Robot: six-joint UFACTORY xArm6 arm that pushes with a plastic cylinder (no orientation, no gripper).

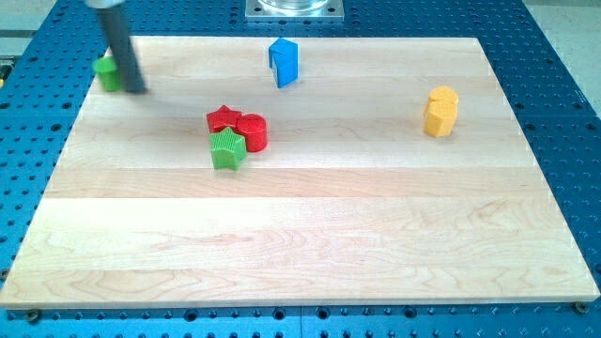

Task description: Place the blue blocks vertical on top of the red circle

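One blue block (283, 62) stands near the view's top centre of the wooden board (310, 244). The red circle (254, 130) lies left of centre, touching a red star (223, 118) on its left and a green star (226, 150) below left. My tip (136, 90) is at the view's top left, just right of a green block (109, 72) that the rod partly hides. The tip is far left of the blue block and up-left of the red circle.
A yellow heart-shaped block (439, 111) stands at the view's right. The board lies on a blue perforated table (563, 56). A metal mount (295, 9) shows at the view's top centre.
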